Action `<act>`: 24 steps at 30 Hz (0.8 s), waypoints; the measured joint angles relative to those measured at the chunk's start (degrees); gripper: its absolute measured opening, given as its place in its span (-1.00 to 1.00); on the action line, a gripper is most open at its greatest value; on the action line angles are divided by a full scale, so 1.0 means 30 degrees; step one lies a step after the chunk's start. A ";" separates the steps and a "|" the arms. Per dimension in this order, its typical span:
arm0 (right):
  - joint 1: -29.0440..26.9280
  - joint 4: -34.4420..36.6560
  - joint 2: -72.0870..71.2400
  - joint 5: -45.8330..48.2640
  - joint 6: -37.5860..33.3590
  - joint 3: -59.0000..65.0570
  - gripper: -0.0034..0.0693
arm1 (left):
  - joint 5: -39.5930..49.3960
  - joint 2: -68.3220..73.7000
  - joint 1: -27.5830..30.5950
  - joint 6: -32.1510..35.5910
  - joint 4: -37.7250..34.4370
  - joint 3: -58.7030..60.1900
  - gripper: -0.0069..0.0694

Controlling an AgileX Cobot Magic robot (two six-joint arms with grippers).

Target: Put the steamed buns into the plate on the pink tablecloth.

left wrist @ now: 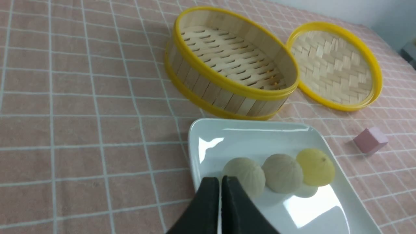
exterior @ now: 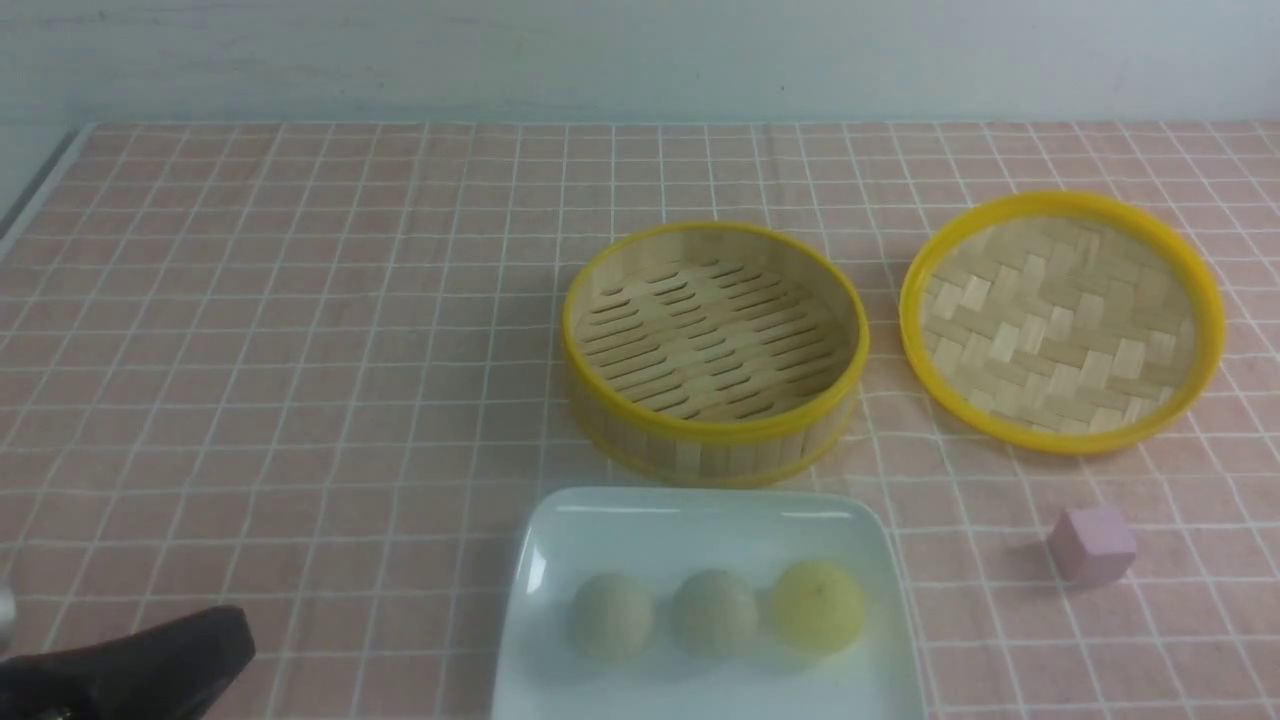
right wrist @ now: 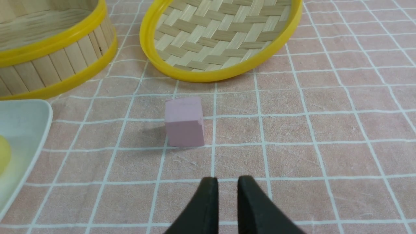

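- Behind our desk a plain pale wall (exterior: 640, 50) closes the view; nothing else of the room shows.
- Over the desk lies the salmon-pink tablecloth with its thin white grid (exterior: 300, 350), flat with a few faint creases.
- We find the three small round steamed buns (exterior: 714, 612), two beige-grey and one yellow-green, already lying in a row, close together, in the glossy white square plate with rounded corners (exterior: 700, 520).
- We judge the buns light and soft, with ribbed, matte skins that should not slip; being round they may roll on the glazed plate. We would take one across its middle with a gentle squeeze.
- Just beyond the plate stands the empty round bamboo steamer with yellow rims (exterior: 714, 345); its woven lid (exterior: 1062, 322) lies upturned beside it, and a small pink cube (exterior: 1092, 543) sits apart.
- Our left pincer (left wrist: 221, 183) is nearly closed and holds nothing, hanging near the plate's edge.
- Our right pincer (right wrist: 224, 187) shows a narrow gap, empty, above the cloth short of the cube.
- We judge the task done.
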 joint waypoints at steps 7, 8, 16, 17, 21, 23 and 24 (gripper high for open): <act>0.0000 -0.0035 0.0000 -0.0015 0.0000 0.0000 -0.67 | 0.0604 -0.0652 0.2567 0.3089 -0.2068 0.1272 -0.71; 0.0000 -0.0035 0.0000 -0.0015 0.0000 0.0000 -0.66 | 0.0604 -0.1048 0.3661 0.4567 -0.2806 0.1540 -0.70; 0.0000 -0.0052 0.0000 -0.0015 0.0000 0.0000 -0.65 | 0.0181 -0.4236 1.0516 0.9623 -0.4701 0.4290 -0.68; 0.0000 -0.0052 0.0000 -0.0015 0.0000 0.0000 -0.64 | 0.0179 -0.4635 1.1207 0.9735 -0.4701 0.4697 -0.68; 0.0000 -0.0052 0.0000 -0.0015 0.0000 0.0000 -0.63 | -0.0082 -0.6174 1.2818 0.9883 -0.4496 0.5655 -0.67; 0.0000 -0.0052 0.0000 -0.0022 0.0000 0.0000 -0.62 | -0.0224 -0.6293 1.2905 0.9901 -0.4362 0.5681 -0.66; 0.0000 -0.0052 0.0000 -0.0022 0.0000 0.0000 -0.62 | -0.0346 -0.6368 1.2904 0.9901 -0.4310 0.5716 -0.66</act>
